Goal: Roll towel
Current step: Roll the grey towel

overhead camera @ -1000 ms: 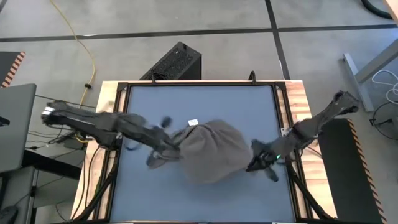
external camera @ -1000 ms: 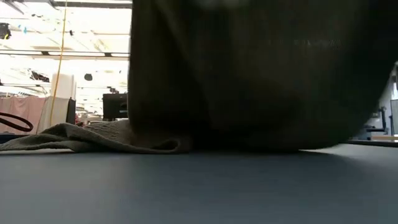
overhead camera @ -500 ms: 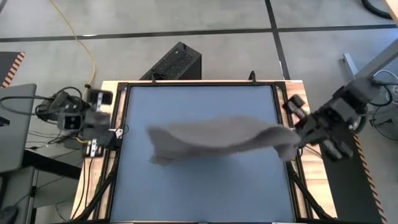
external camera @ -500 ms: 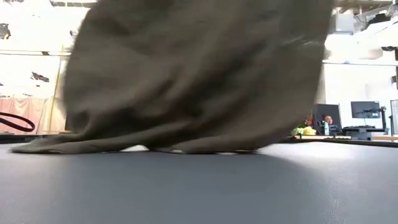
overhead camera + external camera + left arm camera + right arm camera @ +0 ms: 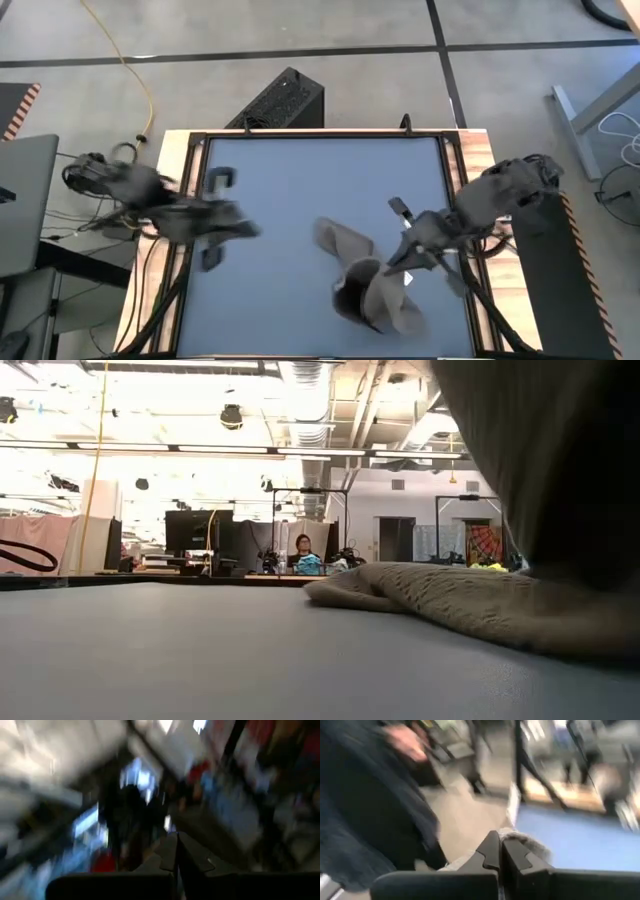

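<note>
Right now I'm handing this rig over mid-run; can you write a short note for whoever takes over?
Left pincer: shut, empty, over the table's left side.
Right pincer: shut on the soft grey-brown cloth towel, above the table's right front.
Towel: hanging from the right pincer, its lower end trailing on the blue-grey table top.
Done: nothing rolled.
Left: spread the towel flat, then roll it.

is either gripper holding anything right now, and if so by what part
The right gripper is shut on the towel, pinching an edge of the hanging cloth. The left gripper is shut and holds nothing.
</note>
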Robot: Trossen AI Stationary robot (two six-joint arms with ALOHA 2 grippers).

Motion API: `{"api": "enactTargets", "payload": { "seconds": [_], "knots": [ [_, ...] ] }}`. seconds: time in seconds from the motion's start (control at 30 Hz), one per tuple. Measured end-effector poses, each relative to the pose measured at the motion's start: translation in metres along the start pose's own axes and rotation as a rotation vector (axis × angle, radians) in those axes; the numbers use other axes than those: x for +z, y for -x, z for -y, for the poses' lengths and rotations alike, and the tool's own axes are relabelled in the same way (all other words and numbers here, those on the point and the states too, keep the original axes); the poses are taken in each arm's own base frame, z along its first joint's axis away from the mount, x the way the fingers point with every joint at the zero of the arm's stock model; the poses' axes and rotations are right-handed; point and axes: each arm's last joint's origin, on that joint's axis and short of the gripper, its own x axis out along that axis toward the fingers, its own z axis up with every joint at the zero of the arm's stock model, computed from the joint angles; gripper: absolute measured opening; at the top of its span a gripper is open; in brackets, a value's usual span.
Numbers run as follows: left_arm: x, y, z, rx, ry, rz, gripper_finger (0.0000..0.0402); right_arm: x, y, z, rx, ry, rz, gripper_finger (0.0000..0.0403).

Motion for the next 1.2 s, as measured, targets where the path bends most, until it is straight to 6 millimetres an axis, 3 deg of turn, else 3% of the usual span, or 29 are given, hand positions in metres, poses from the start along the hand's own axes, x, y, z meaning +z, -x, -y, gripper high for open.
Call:
{"api": "enactTargets", "payload": {
  "seconds": [0.1,0.2,0.37,0.5,0.63,0.73,0.8,1.0,1.2],
  "knots": [
    [-0.039,-0.015,0.01,-0.054,0.035,-0.221,0.0,-0.013,-0.004,0.009,-0.127,-0.1,-0.126,0.0018],
    [-0.07,-0.028,0.015,-0.124,0.134,-0.282,0.0,-0.019,0.001,0.017,-0.235,-0.182,-0.169,0.0019],
    [-0.11,-0.047,0.016,-0.063,0.291,-0.411,0.0014,-0.025,0.003,0.025,-0.321,-0.249,-0.222,0.0019],
    [-0.141,-0.067,0.026,-0.126,0.43,-0.482,0.006,-0.028,0.003,0.034,-0.368,-0.27,-0.259,0.0019],
    [-0.181,-0.086,0.051,-0.25,0.486,-0.62,0.0125,-0.032,0.007,0.045,-0.464,-0.298,-0.3,0.0019],
    [-0.208,-0.096,0.069,-0.379,0.461,-0.68,0.0169,-0.039,0.014,0.056,-0.594,-0.329,-0.354,0.0019],
    [-0.224,-0.103,0.074,-0.468,0.534,-0.649,0.019,-0.044,0.018,0.066,-0.699,-0.377,-0.389,0.0019],
    [-0.254,-0.12,0.078,-0.487,0.636,-0.576,0.02,-0.064,0.015,0.099,-0.864,-0.487,-0.447,0.002],
    [-0.265,-0.124,0.081,-0.398,0.645,-0.625,0.0186,-0.107,0.003,0.141,-0.956,-0.547,-0.672,0.002]
  ]
}}
